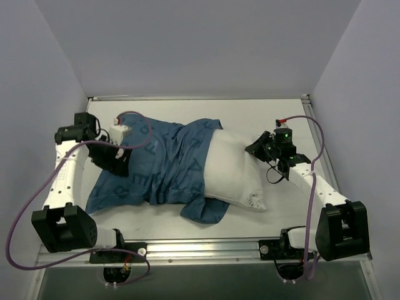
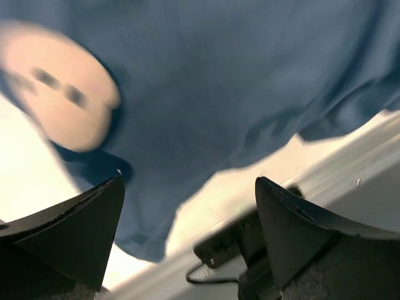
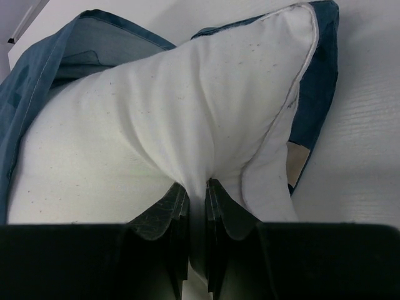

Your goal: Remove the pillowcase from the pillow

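Arms: two, white with black joints.
- Left arm [image 1: 62,181], one, running along the table's left edge.
- Left gripper [image 1: 115,159], one, low over the left end of the pillowcase. The wrist view shows its fingers [image 2: 69,231] spread wide with nothing between them and blue cloth just beyond.

Pillowcase [image 1: 156,165]: one, blue with darker letters, lying rumpled on the centre-left of the table. Its right end is still round the pillow's left end. One pale printed patch [image 2: 62,87] shows, too blurred to read. One small tan label [image 3: 295,165] sits at its edge.

Pillow [image 1: 234,172]: one, plain white, centre-right, mostly bare, with a blue flap under its near edge.

- Right gripper [image 3: 197,206], one, at the pillow's right end, fingers closed tight on a pinch of white pillow fabric.
- Right arm [image 1: 312,184], one, reaching in from the near right corner.

Purple cables [image 1: 315,144]: two, one looped along each arm.

Table [image 1: 262,115]: one, white, metal-edged.

Walls [image 1: 187,44]: three, plain pale grey, closing in the left, back and right.
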Controlling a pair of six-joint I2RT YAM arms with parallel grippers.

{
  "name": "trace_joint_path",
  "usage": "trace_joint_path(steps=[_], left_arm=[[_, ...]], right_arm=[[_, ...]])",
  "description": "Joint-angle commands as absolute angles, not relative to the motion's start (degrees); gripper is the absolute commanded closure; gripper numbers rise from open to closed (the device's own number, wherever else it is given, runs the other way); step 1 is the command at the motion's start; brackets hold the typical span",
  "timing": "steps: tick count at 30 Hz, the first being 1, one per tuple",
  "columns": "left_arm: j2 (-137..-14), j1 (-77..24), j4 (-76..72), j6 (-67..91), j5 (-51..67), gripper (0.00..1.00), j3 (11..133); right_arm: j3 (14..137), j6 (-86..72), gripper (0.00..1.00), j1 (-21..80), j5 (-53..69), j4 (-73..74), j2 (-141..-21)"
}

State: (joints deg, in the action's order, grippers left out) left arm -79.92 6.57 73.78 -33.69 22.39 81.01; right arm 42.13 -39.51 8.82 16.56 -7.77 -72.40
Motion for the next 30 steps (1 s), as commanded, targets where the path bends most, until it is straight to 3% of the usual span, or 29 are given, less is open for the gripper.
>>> trace_joint_path(steps=[1,5,9,10,12,13,14,17,20,30], left_arm=[[-74.81,6.77,74.55,-37.18,15.83,0.06,71.92],[-75.93,6.77,63.14,-36.39,8.54,0.06,61.19],[-79.36,6.77,56.7,-32.62,7.46,0.03,61.52],[-80.15,6.68,56.17,-32.26,8.51,0.28,62.13],[-80.33,6.59,54.41,-30.86,11.23,0.64,64.5],[-79.9,6.5,52.49,-30.59,13.86,0.94,65.12],[-79.63,5.89,51.25,-29.89,14.41,0.98,65.56],[-78.93,4.05,46.59,-27.96,14.15,0.98,67.49],[-79.1,1.59,41.85,-26.11,11.36,0.98,69.69],[-91.48,-2.9,35.78,-24.0,3.35,0.98,83.75]], right_arm=[[42.98,-38.94,1.0,8.44,14.33,-5.1,-70.4],[44.12,-37.62,1.0,8.52,14.24,-3.96,-70.49],[48.33,-32.27,1.0,8.44,15.29,-0.2,-71.71],[51.39,-30.52,1.0,8.52,15.29,2.26,-72.15],[54.83,-25.86,0.99,8.61,13.63,7.44,-73.03],[58.24,-24.45,0.91,8.61,13.01,9.12,-73.21],[59.84,-22.08,0.69,8.87,11.53,10.62,-73.39],[66.33,-19.08,0.43,11.58,6.1,16.51,-73.13],[71.61,-17.67,0.27,17.03,-0.16,21.26,-72.77],[68.65,-21.44,0.21,46.48,-11.33,29.87,-76.28]])
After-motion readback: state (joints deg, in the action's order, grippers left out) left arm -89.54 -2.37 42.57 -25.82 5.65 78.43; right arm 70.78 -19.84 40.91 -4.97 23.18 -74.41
